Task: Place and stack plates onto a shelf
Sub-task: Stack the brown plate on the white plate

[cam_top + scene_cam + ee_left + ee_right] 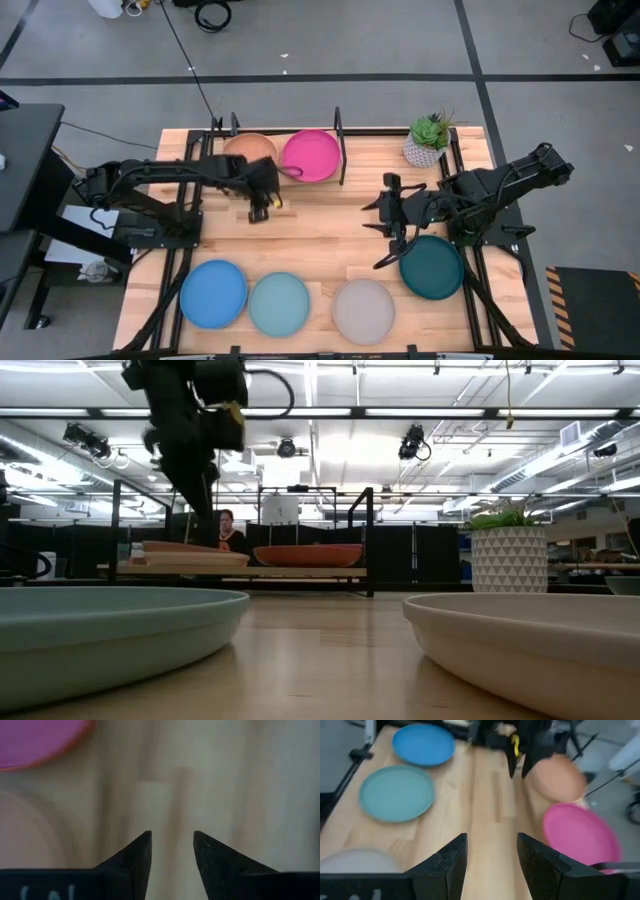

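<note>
The shelf stands at the table's far edge. A tan-orange plate and a magenta plate lie on it. Along the near edge rest a blue plate, a pale blue plate and a grey plate. A dark teal plate lies to the right. My left gripper points down over bare table just in front of the shelf, open and empty. My right gripper hovers open left of the teal plate, its fingers holding nothing.
A white pot with a green plant stands at the far right corner beside the shelf. Bare wood stretches between the two grippers. In the low view a person sits in the room behind the shelf.
</note>
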`<move>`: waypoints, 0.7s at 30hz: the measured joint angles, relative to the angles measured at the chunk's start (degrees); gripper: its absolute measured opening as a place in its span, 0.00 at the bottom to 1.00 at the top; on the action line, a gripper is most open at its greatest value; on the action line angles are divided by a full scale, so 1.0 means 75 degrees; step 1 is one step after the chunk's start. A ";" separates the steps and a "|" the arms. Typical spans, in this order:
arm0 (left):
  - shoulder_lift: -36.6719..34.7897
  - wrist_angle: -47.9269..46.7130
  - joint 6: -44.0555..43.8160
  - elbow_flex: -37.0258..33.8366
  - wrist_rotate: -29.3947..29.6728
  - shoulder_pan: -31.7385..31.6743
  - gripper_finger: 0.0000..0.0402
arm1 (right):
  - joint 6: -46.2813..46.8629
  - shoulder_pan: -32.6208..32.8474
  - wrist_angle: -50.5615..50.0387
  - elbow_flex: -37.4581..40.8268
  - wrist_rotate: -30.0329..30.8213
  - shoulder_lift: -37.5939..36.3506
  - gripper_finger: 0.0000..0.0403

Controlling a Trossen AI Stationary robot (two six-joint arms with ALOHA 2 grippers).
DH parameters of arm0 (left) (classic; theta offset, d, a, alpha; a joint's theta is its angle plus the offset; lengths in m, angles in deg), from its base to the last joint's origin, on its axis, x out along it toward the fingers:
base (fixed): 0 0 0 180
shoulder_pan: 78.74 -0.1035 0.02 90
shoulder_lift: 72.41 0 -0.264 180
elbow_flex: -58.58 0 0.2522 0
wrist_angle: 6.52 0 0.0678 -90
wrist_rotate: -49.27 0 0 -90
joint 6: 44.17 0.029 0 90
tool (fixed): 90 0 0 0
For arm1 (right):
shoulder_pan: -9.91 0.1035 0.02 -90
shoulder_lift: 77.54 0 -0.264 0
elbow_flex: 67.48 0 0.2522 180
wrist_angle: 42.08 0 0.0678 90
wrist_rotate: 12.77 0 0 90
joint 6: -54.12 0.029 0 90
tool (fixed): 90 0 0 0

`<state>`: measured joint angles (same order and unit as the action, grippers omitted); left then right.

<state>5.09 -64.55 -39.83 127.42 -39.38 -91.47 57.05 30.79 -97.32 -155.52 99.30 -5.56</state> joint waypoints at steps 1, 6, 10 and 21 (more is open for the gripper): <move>0.0005 0.0070 -0.0128 -0.0001 -0.0119 0.0178 0.38 | 0.0093 0.0000 0.0118 0.0189 -0.0111 0.0000 0.44; 0.0067 0.0075 -0.0313 -0.0011 0.0939 0.0892 0.38 | 0.0742 -0.0003 0.0456 0.1321 -0.0544 0.0012 0.44; 0.0067 -0.0381 -0.0572 -0.0012 0.2746 0.0762 0.39 | 0.1291 0.0000 0.0667 0.1982 -0.0773 0.0009 0.44; 0.0067 0.0205 -0.0574 -0.0760 0.3261 -0.2395 0.39 | 0.1483 0.0009 0.1951 0.2850 -0.0783 0.0009 0.44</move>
<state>5.59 -63.01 -44.14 121.72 -14.93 -109.43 68.18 30.86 -82.69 -134.14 93.43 -5.49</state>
